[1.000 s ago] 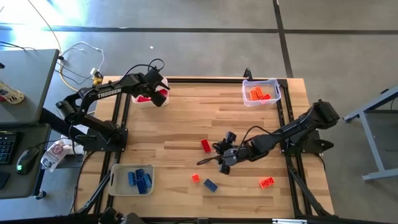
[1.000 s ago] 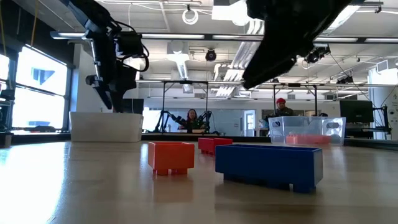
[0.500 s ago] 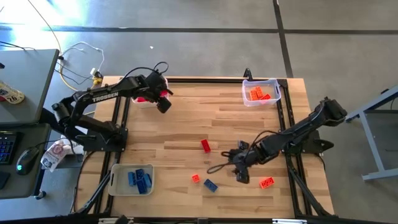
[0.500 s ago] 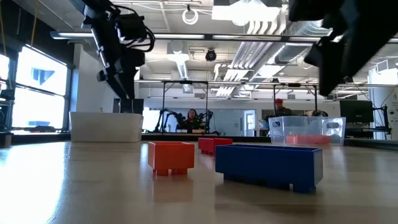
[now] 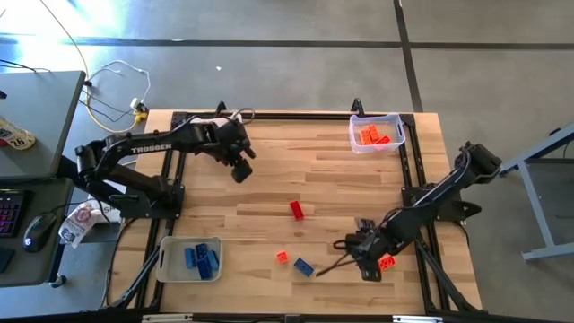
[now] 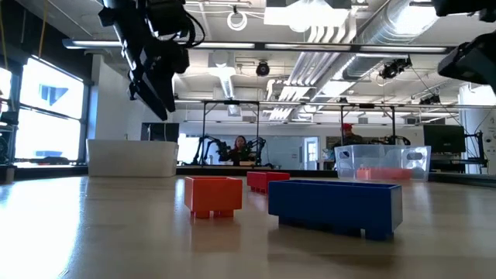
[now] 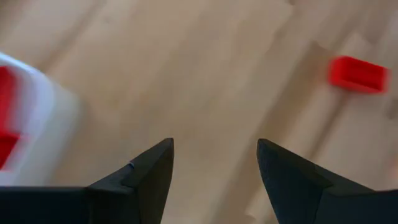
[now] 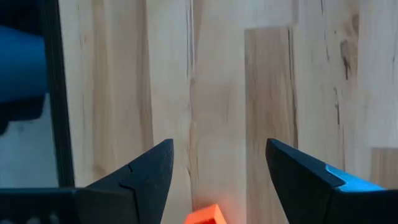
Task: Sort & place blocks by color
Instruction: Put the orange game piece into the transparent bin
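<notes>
A: What is seen on the table, from the biggest thing down?

B: Three trays are seen in the high view: one with orange blocks at upper right, one with blue blocks at lower left, and a third, holding red, is shown only in part in the left wrist view. Four loose blocks are left on the wood: a red block at centre, a small orange block and a blue block below it, and an orange block at lower right.

A: Which gripper is placed for which block?

B: The right gripper is set just left of the lower-right orange block, fingers spread and empty; the block's corner is seen between them at the bottom edge of the right wrist view. The left gripper is held at upper centre-left, likewise spread and empty.

A: And the red block?

B: It lies down and to the right of the left gripper, well apart, its long axis roughly vertical in the frame. The left arm is judged the nearer one for it.
</notes>
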